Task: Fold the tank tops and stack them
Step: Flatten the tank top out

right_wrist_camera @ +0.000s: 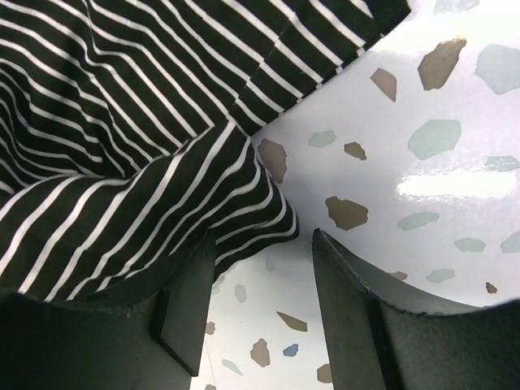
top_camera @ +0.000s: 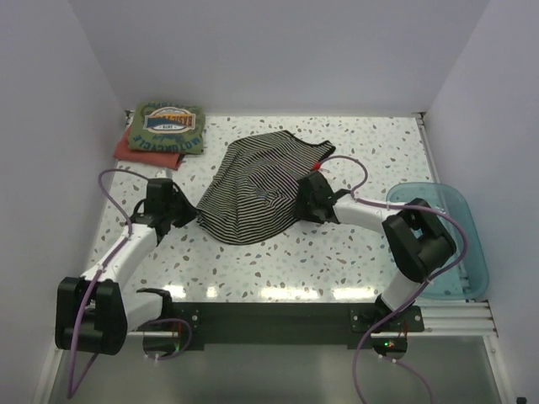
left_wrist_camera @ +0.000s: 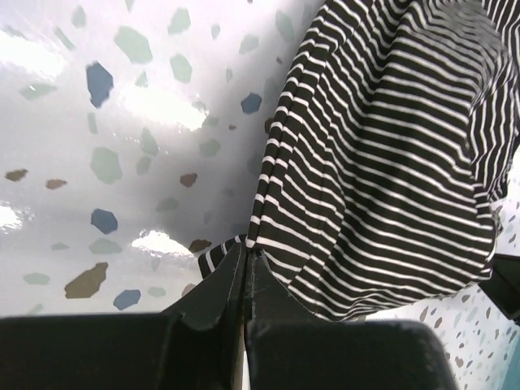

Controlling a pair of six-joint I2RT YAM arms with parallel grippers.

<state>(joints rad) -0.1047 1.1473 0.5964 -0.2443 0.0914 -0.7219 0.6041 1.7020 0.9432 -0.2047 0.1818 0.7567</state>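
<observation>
Left end effector [left_wrist_camera: 245,258] is clamped tight on the near-left hem of the striped tank top [left_wrist_camera: 390,162], likely to anchor that corner for the fold. The right end effector [right_wrist_camera: 264,284] has its jaws apart, straddling the opposite corner with the cloth edge against one finger, not yet pinched. The top lies crumpled mid-worktop [top_camera: 354,143], well apart from the folded olive green top [top_camera: 173,124] stacked on the red top [top_camera: 139,151] at back left, and both arms reach low and forward with wrists angled in at it from either side.

Left jaws together, right jaws apart.
</observation>
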